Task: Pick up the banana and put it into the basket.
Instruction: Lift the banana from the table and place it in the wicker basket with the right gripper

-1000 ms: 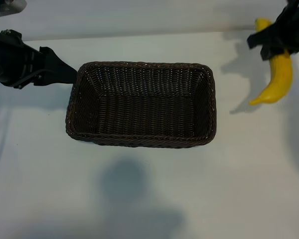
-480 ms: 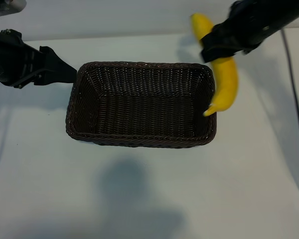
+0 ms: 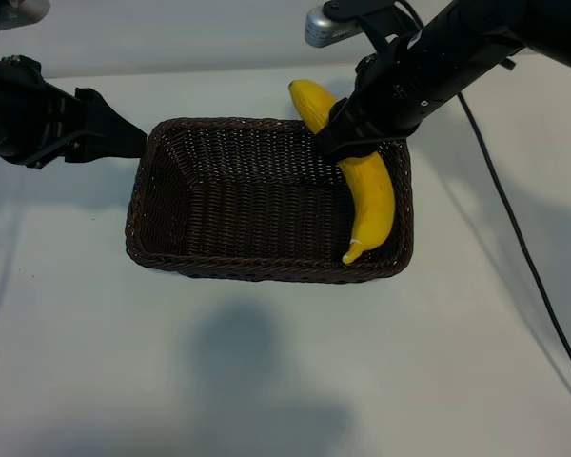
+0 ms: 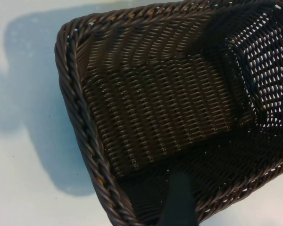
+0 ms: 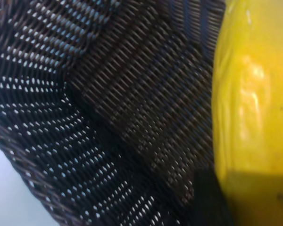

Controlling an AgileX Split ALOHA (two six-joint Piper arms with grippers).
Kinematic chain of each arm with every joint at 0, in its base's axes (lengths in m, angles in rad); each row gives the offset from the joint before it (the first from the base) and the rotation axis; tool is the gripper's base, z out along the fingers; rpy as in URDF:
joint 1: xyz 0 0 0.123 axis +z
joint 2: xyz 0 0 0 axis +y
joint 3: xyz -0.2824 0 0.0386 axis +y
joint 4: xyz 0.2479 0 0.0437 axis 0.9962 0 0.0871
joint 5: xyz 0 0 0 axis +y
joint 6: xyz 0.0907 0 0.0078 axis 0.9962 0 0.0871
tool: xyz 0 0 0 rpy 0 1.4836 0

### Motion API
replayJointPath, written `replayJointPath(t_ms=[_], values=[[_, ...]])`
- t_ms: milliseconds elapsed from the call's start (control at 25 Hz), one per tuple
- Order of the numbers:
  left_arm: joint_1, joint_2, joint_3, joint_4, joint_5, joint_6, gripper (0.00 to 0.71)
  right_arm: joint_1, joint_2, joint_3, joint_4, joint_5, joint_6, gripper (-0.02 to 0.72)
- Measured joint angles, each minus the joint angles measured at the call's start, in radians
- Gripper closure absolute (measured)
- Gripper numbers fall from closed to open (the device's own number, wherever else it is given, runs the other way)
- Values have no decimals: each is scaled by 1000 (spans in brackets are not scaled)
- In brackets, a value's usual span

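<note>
The dark brown woven basket [image 3: 266, 269] stands in the middle of the table. My right gripper [image 3: 347, 143] is shut on the yellow banana [image 3: 371, 195] near its upper half. The banana hangs over the basket's right end, with its lower tip down by the front right corner. Up close, the right wrist view shows the banana [image 5: 252, 94] against the basket's weave [image 5: 108, 94], with one dark finger [image 5: 207, 197] beside it. My left gripper [image 3: 138, 143] is open at the basket's left rim. Its fingers [image 4: 179, 202] are higher than the wall [image 4: 80, 113].
A black cable [image 3: 523, 248] trails from the right arm across the right side of the white table. Bare tabletop [image 3: 266, 381] lies in front of the basket.
The right arm has carried the banana leftward from the table's far right to over the basket's right end. The left arm has stayed still.
</note>
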Motion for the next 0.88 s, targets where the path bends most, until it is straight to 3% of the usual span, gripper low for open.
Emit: replayJointPath(t_ms=[280,880], values=[[0,0,0,0,0,0,106,2,6,0,48,-54,-41,291],[0,0,0,-1,3,3,123,2,82,0,86,-75,-78,291]])
